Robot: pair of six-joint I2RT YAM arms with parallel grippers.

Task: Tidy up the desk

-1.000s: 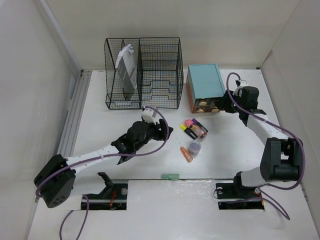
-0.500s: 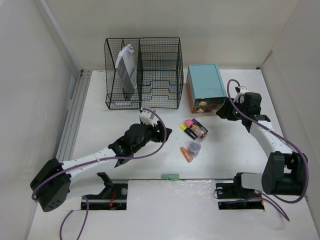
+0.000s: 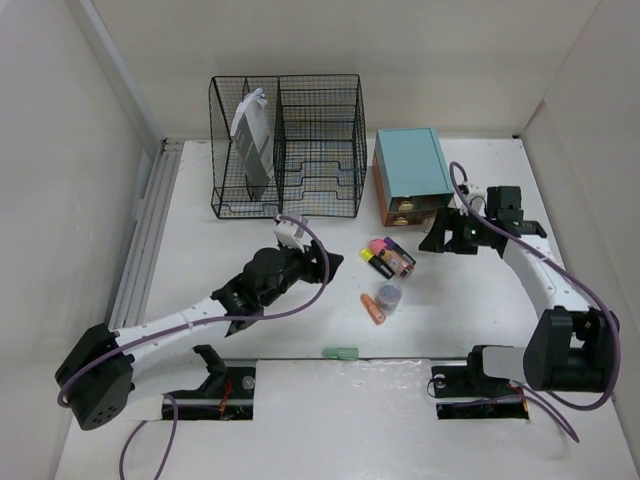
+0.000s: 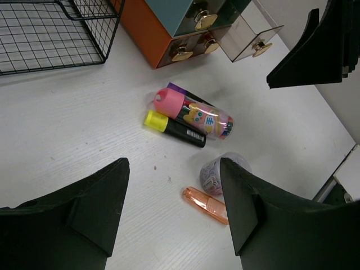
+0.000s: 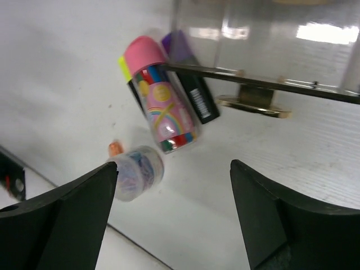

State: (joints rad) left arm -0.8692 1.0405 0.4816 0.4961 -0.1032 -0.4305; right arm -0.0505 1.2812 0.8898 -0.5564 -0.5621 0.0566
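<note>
White tabletop (image 3: 205, 250) fills the floor between the walls, and all the other things stand or lie on it. At its far edge you have a black rack (image 3: 320, 150) with a grey booklet (image 3: 254, 145) upright in its left compartment. Just right of the rack is a box (image 3: 410, 162) with a teal top and orange sides. One clear drawer (image 4: 247, 35) of the box stands pulled out, its brass knob facing the arms.

In the middle of the tabletop lies a small group. A pink tube (image 4: 194, 115) touches a yellow marker (image 4: 173, 129) on one side and a purple marker (image 5: 181, 46) on the other. Near them, toward the arms, is a small round jar (image 4: 216, 173), and just beside it an orange piece (image 4: 205, 205) shaped like a capsule. A green piece (image 3: 340, 352) lies apart at the near edge.

Your left tool (image 4: 174, 164) hangs above the bare tabletop, left of the group. Its jaws are wide apart and nothing is between them. Your right tool (image 5: 174, 166) is well above the tabletop in front of the pulled-out drawer, right of the group. Its jaws are also wide apart and hold nothing.
</note>
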